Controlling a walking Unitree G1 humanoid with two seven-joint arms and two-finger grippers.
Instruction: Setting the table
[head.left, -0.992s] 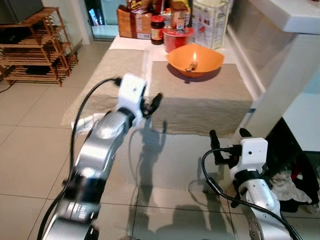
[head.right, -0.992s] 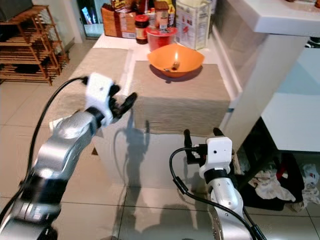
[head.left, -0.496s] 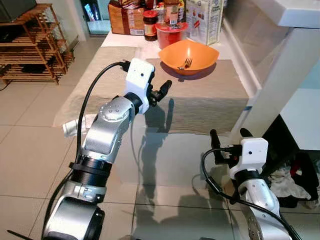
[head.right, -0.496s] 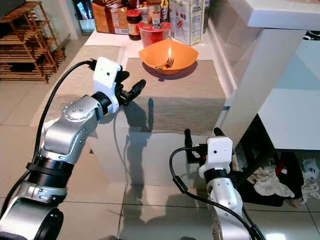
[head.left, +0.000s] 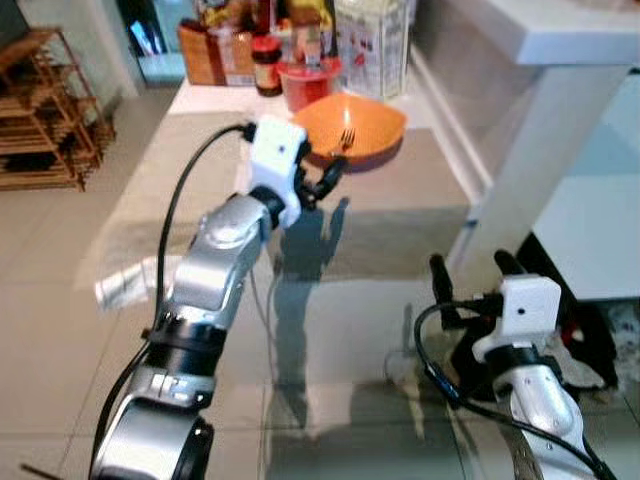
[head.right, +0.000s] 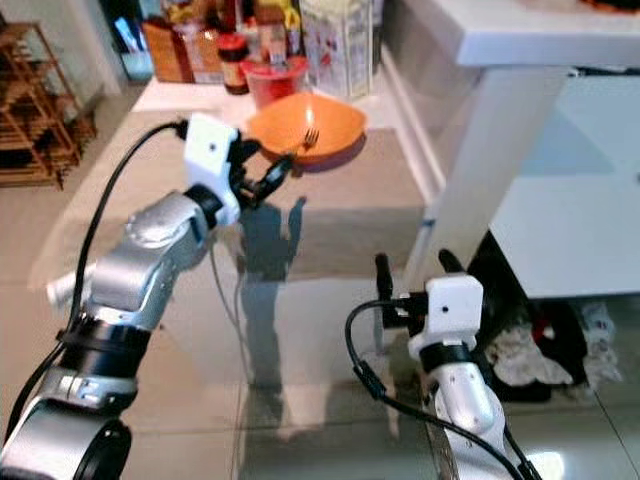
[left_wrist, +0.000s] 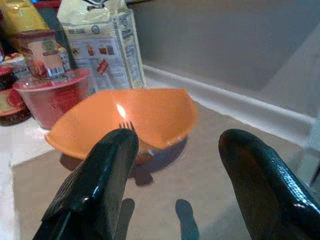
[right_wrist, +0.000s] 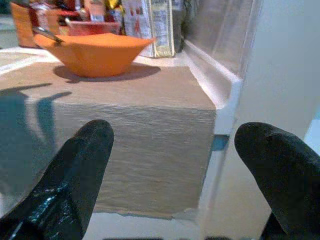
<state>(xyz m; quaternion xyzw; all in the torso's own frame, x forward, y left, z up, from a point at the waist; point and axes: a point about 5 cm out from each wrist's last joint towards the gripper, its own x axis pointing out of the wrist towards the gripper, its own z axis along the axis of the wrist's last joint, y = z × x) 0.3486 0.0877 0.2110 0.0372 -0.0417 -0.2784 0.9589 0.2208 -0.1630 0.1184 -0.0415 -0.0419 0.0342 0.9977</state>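
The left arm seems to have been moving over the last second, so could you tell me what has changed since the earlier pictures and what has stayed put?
The left end effector has reached forward over the placemat toward the orange bowl and now hovers just short of its near rim, fingers open, holding nothing. The camera has also moved closer to the table. The fork still lies in the bowl, and the right end effector stays low in front of the table, open.

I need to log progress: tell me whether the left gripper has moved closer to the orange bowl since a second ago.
Yes. The left gripper, open, has moved forward over the beige placemat toward the orange bowl; its fingertips now sit just short of the rim.
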